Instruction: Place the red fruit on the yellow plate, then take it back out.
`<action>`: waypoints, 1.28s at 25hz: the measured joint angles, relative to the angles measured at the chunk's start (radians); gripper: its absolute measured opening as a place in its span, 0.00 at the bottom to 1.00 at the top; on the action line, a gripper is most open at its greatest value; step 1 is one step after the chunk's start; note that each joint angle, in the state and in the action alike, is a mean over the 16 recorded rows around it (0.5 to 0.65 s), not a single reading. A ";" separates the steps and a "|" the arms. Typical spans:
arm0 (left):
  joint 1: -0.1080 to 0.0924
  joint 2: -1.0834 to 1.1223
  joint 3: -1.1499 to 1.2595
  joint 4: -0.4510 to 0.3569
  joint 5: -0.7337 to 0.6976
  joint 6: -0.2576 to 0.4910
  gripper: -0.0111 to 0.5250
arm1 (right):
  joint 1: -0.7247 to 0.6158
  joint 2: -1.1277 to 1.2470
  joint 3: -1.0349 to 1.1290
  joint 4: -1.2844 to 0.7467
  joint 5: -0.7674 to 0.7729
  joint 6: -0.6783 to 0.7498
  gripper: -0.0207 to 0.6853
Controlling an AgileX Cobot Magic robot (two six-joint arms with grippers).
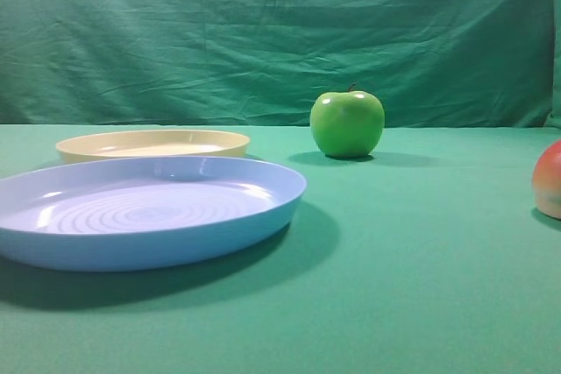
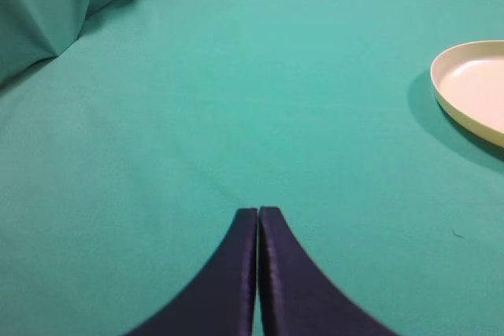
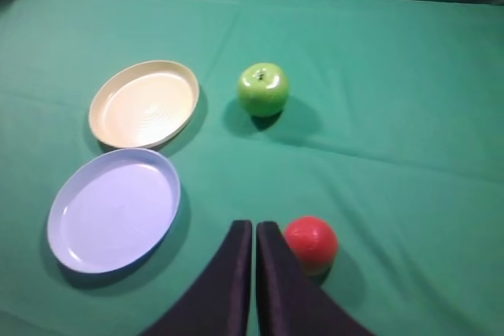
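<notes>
Red fruit [image 3: 311, 243]: sits on the green counter [image 3: 394, 155], just at the 3 o'clock side of the right pincer's tips in the right wrist view; whether it touches the finger cannot be told. In the high view only its left part shows at the right edge [image 1: 549, 179].
Right pincer [image 3: 254, 226]: fingers pressed together, nothing between them; the fruit lies outside the jaws.
Left pincer [image 2: 257, 212]: fingers closed against each other, holding nothing, above bare cloth; the yellow plate's rim [image 2: 449, 108] lies well off toward 2 o'clock.
Yellow plate [image 3: 144, 104]: flat on the counter, at about 10 o'clock from the right pincer and well apart from the fruit; nothing lies in it.
Blue plate [image 3: 114, 210]: just beside the yellow plate, at its 6 o'clock in the right wrist view, at 9 o'clock from the right pincer.
Green apple [image 3: 263, 89]: upright, stem up, at 12 o'clock from the right pincer, at 3 o'clock from the yellow plate.
Backdrop [image 1: 280, 32]: wrinkled green cloth behind the counter.
</notes>
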 joint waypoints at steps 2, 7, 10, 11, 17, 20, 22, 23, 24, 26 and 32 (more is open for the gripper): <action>0.000 0.000 0.000 0.000 0.000 0.000 0.02 | -0.015 -0.038 0.019 -0.035 -0.020 0.021 0.03; 0.000 0.000 0.000 0.000 0.000 0.000 0.02 | -0.075 -0.131 0.126 -0.114 -0.143 0.056 0.03; 0.000 0.000 0.000 0.000 0.000 0.000 0.02 | -0.129 -0.182 0.226 -0.144 -0.258 0.060 0.03; 0.000 0.000 0.000 0.000 0.000 0.000 0.02 | -0.149 -0.199 0.265 -0.151 -0.299 0.061 0.03; 0.000 0.000 0.000 0.000 0.000 0.000 0.02 | -0.259 -0.301 0.532 -0.177 -0.551 0.061 0.03; 0.000 0.000 0.000 0.000 0.000 0.000 0.02 | -0.298 -0.364 0.664 -0.181 -0.646 0.061 0.03; 0.000 0.000 0.000 0.000 0.000 0.000 0.02 | -0.317 -0.408 0.748 -0.181 -0.694 0.061 0.03; 0.000 0.000 0.000 0.000 0.000 0.000 0.02 | -0.324 -0.430 0.788 -0.182 -0.716 0.061 0.03; 0.000 0.000 0.000 0.000 0.000 0.000 0.02 | -0.330 -0.451 0.827 -0.182 -0.736 0.061 0.03; 0.000 0.000 0.000 0.000 0.000 0.000 0.02 | -0.338 -0.493 0.902 -0.182 -0.772 0.061 0.03; 0.000 0.000 0.000 0.000 0.000 0.000 0.02 | -0.343 -0.591 1.089 -0.181 -0.860 0.065 0.03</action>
